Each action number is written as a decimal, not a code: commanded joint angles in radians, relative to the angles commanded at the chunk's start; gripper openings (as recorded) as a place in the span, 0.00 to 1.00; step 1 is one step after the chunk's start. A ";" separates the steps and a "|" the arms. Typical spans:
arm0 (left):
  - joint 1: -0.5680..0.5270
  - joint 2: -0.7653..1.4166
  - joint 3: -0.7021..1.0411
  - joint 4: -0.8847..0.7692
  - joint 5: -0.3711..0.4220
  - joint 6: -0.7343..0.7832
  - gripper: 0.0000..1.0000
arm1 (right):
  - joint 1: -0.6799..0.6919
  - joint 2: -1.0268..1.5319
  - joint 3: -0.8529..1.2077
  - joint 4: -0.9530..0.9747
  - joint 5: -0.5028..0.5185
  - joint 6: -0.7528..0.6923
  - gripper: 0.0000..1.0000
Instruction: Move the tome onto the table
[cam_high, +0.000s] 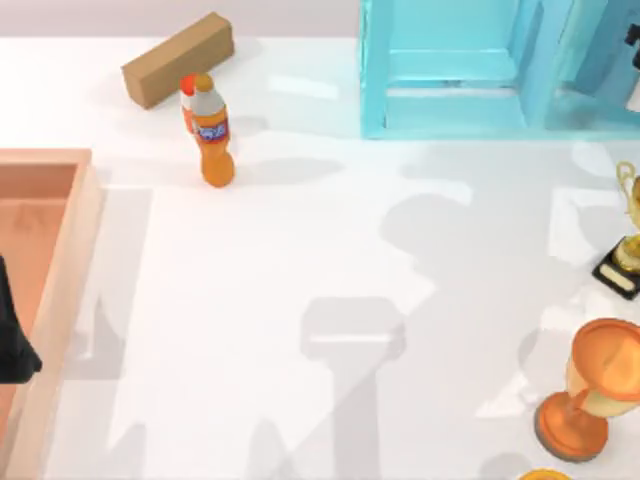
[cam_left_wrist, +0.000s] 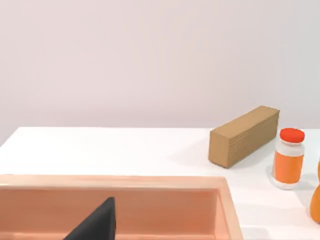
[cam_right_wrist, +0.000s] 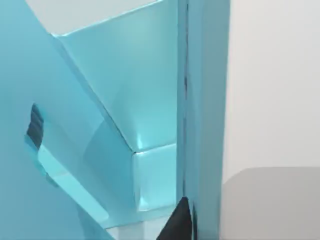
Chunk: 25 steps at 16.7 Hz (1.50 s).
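Observation:
The tome is at the back left. The white table (cam_high: 300, 300) lies broad and bare in the middle. My right gripper (cam_high: 633, 40) is at the far right back corner, beside the cyan shelf unit (cam_high: 450, 70). In the right wrist view a dark tip of the right gripper (cam_right_wrist: 177, 222) sits right against the pale blue walls of the shelf unit (cam_right_wrist: 150, 100). My left gripper (cam_high: 12, 335) hangs over the wooden tray (cam_high: 70, 250) at the left edge. A dark part of the left gripper (cam_left_wrist: 97, 222) shows above the tray's floor.
An orange bottle (cam_high: 210, 130) stands at the back left, with the tan tome behind it. A gold trophy (cam_high: 628, 240) and an orange cup trophy (cam_high: 590, 395) stand along the right edge.

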 joint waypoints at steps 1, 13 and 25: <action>0.000 0.000 0.000 0.000 0.000 0.000 1.00 | -0.003 -0.069 -0.022 -0.046 -0.003 -0.003 0.00; 0.000 0.000 0.000 0.000 0.000 0.000 1.00 | -0.038 -0.798 -0.236 -0.550 -0.052 -0.015 0.00; 0.000 0.000 0.000 0.000 0.000 0.000 1.00 | 0.176 -0.626 -0.080 -0.630 0.152 -0.087 0.00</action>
